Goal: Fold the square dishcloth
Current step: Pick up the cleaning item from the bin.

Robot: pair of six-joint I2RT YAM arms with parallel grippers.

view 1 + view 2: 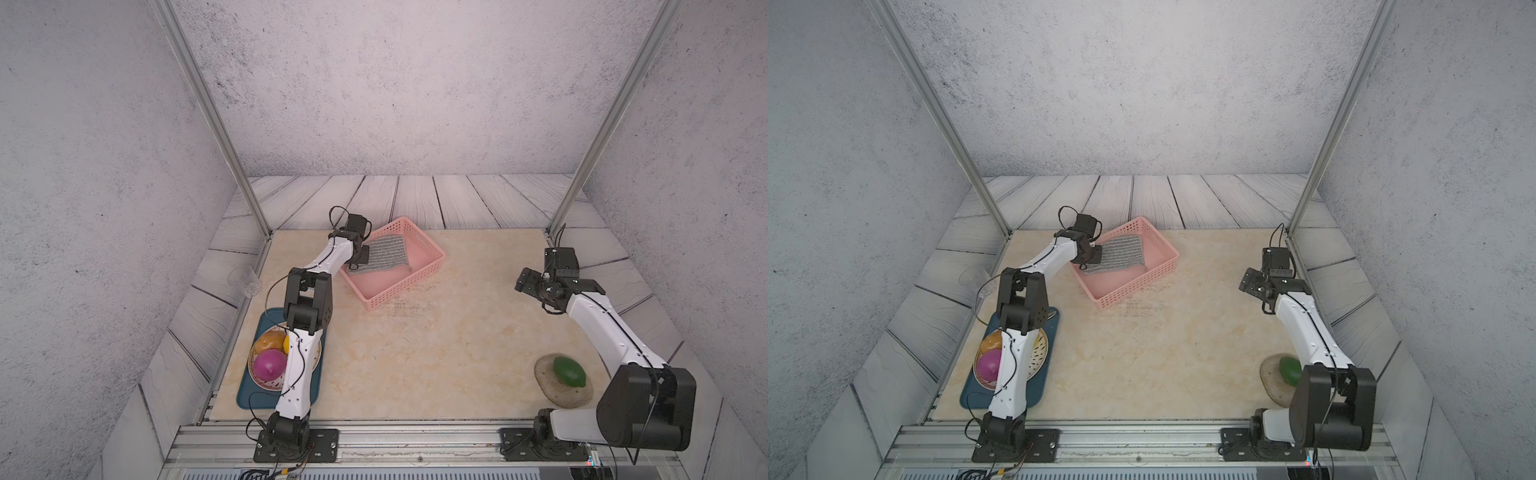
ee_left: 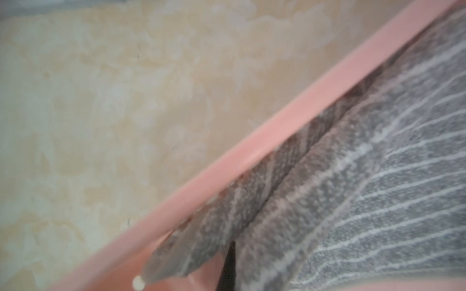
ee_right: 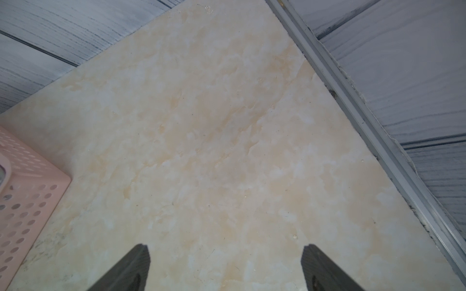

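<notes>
The dishcloth (image 1: 387, 252) lies inside the pink basket (image 1: 399, 291), sloped up against the basket's left wall, with one corner sagging at the rim. It looks roughly flat but not squared. The left hand (image 1: 363, 254) is closed on the cloth's left edge; in the left wrist view the striped fabric (image 2: 378, 201) bunches toward the pinch right beside the basket rim (image 2: 277, 131).

The step in hand appears to be drawing the cloth out of the basket, since folding inside it would be cramped. To do it well, the lift should go straight up until the trailing edge clears the wall, otherwise the fabric may drag on the rim and tip or slide the light basket. Only one edge is held, so the cloth will hang and needs laying out flat before any fold.

The right hand (image 3: 227, 252) is open and empty, hovering over bare surface (image 1: 415, 353) well to the right of the basket. The middle of the surface, in front of the basket, offers the widest free room. The tray (image 1: 249, 401) of fruit sits under the left arm, a glass (image 1: 245, 280) stands off the left edge, and a green fruit (image 1: 569, 372) rests on a mat near the right arm's base.
</notes>
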